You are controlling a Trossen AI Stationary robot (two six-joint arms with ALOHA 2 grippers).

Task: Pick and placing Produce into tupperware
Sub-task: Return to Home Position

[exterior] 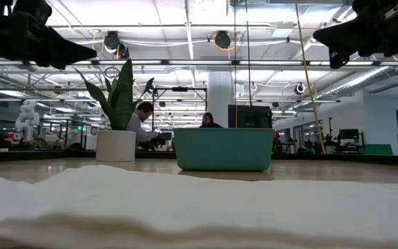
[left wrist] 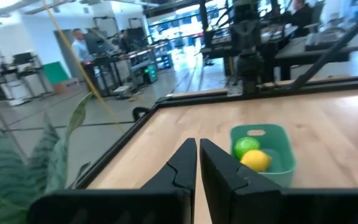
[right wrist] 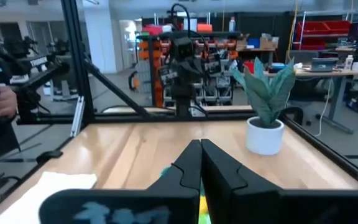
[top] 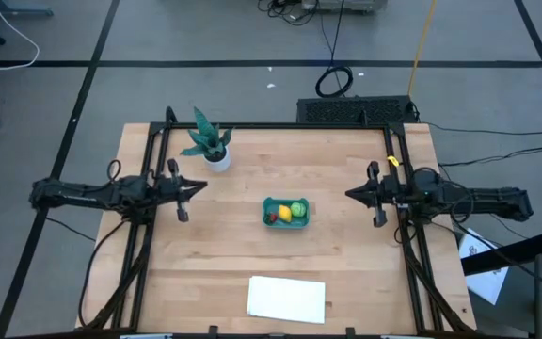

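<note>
Wooden table point(top: 346, 273) — teal tupperware point(top: 265, 203) holds green ball point(top: 297, 207), lemon point(top: 284, 214), red piece point(top: 272, 217).

Around my counter point(top: 346, 235) the grey floor point(top: 205, 94) is crossed by dark lines, and a black cable coil point(top: 335, 80) lies on it. Beyond, strip lights point(exterior: 185, 63) run under an open piped ceiling. People point(exterior: 142, 121) sit near a white column point(exterior: 220, 93).

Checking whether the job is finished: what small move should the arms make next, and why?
Probably none beyond parking at rest: the light green ball, yellow lemon-like piece and tiny dark red piece all lie in the small teal plastic container, and the left gripper and right gripper, both shut, flank it well clear.
</note>
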